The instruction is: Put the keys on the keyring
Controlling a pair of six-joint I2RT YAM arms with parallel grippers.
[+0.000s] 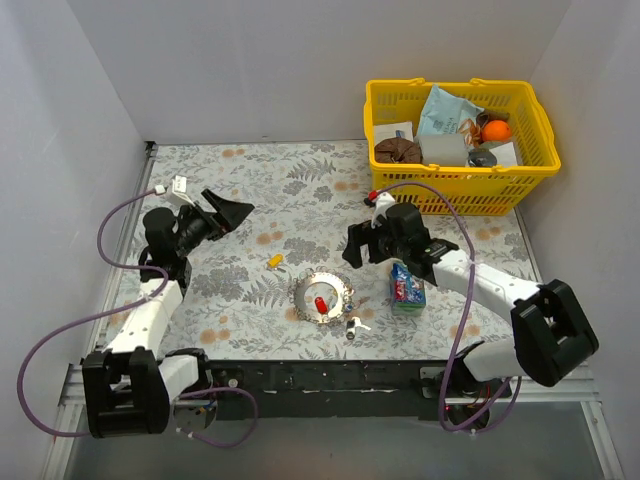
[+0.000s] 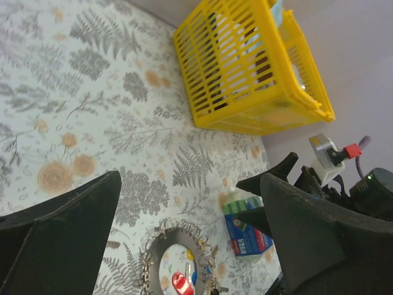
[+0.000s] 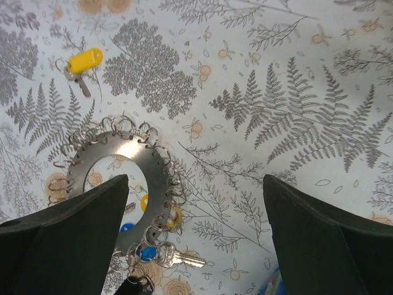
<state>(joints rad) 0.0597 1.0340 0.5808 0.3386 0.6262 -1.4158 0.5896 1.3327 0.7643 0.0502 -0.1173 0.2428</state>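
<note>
The left gripper (image 1: 236, 217) is held over the far-left table (image 1: 300, 175), jaws spread wide, nothing gripped. A loose yellow key (image 3: 84, 61) is seen lying flat, apart from the keyring (image 3: 116, 178), to its far left. The keyring is laid flat mid-table; a red key (image 1: 321, 302) is seen inside its hole, and others appear attached at its near-right rim. The right gripper (image 1: 352, 248) is poised just right of the keyring, jaws wide, empty. A snack packet (image 1: 407, 288) is close by. Risk: the flat yellow key could be pushed away instead of pinched, or the keyring dragged if it is snagged by a finger.
</note>
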